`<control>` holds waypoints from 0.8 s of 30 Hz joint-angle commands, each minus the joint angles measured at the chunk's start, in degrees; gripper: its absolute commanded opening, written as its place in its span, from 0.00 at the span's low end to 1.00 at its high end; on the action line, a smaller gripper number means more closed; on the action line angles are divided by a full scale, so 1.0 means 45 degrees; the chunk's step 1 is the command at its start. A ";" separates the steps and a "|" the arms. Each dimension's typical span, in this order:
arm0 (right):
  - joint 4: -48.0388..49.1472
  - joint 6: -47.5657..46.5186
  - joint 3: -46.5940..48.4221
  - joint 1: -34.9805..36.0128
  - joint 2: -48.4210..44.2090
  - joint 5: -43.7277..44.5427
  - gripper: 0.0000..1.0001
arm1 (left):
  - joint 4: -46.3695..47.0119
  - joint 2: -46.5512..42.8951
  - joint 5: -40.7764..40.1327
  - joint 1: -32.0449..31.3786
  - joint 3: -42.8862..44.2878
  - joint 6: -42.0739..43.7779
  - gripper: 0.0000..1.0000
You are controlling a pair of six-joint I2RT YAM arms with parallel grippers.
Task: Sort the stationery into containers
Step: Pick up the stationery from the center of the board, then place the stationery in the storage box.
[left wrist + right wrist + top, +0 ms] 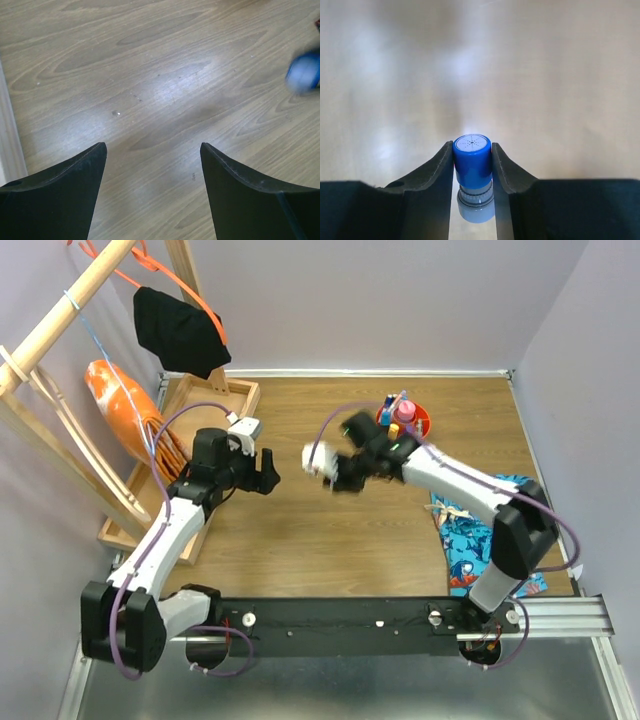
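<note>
Stubby blue marker (472,165) — clamped in the right tool (472,150), that arm reaching toward ten o'clock over the wood bench (300,530), round orange-red plastic pot (424,428) at its two o'clock — left tool (266,472) hovers, released wide.

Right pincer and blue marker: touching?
Touching. Right wrist view: the right pincer presses flush against both sides of the blue marker at its cap, no gap visible.
</note>
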 commanded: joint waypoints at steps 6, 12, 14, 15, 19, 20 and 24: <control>0.7443 0.8804 -0.1085 -0.5885 -0.3294 0.0307 0.01 | 0.0339 0.1360 0.1325 -0.0012 0.1349 0.0240 0.84; 1.0772 1.0586 -0.2730 -0.7491 -0.3493 0.2888 0.01 | 0.0105 0.2375 0.1598 -0.0070 0.2111 0.0220 0.84; 1.1320 1.1209 -0.3042 -0.7630 -0.3239 0.3397 0.01 | -0.0031 0.2726 0.1657 -0.0129 0.2422 0.0317 0.84; 1.1806 1.1307 -0.3120 -0.7804 -0.3102 0.3632 0.01 | -0.0090 0.2844 0.1677 -0.0168 0.2521 0.0453 0.84; 1.2514 1.2127 -0.2888 -0.8293 -0.2029 0.3751 0.01 | -0.0305 0.3352 0.1892 -0.0285 0.3029 0.0882 0.85; 1.2592 1.2399 -0.2635 -0.8391 -0.1543 0.3732 0.01 | -0.0402 0.3566 0.1930 -0.0344 0.3223 0.0962 0.85; 1.2904 1.2714 -0.2145 -0.8723 -0.0564 0.3497 0.01 | -0.0442 0.4016 0.1872 -0.0480 0.3537 0.1080 0.85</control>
